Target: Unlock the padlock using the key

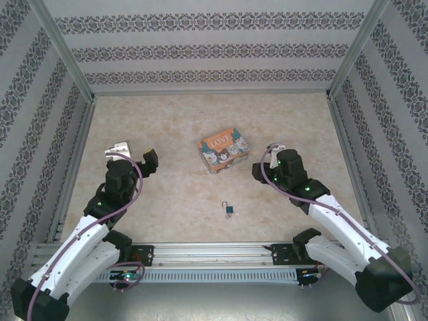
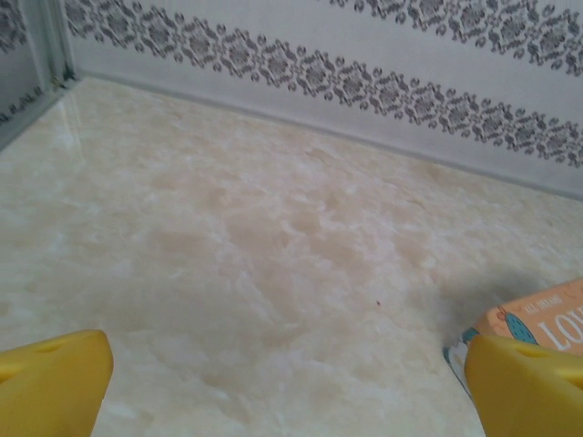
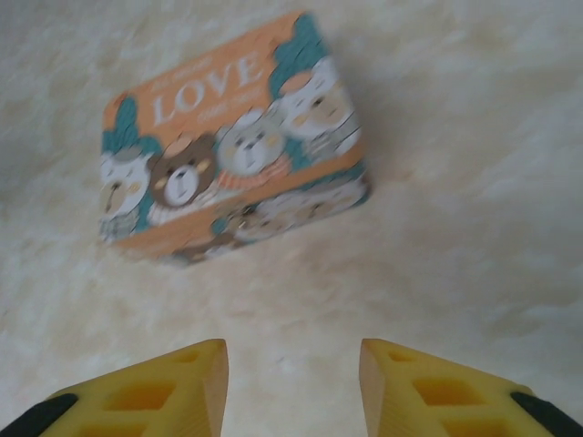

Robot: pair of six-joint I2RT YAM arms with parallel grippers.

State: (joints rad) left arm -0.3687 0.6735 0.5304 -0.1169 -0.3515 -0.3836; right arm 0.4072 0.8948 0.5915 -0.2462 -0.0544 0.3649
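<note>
The padlock [image 1: 229, 210] lay on the table [image 1: 167, 120] between the two arms, near the front edge and well apart from the LOVE tin [image 1: 224, 152]. The left gripper [image 2: 287, 378] stood wide, holding nothing. The right gripper [image 3: 290, 382] was partly parted, holding nothing, and faced the tin.

arms [image 1: 87, 234]: white links, black joints | cables [image 1: 140, 179]: purple | tool fingers [image 3: 173, 387]: yellow wedges | LEDs [image 1: 306, 189]: green
</note>
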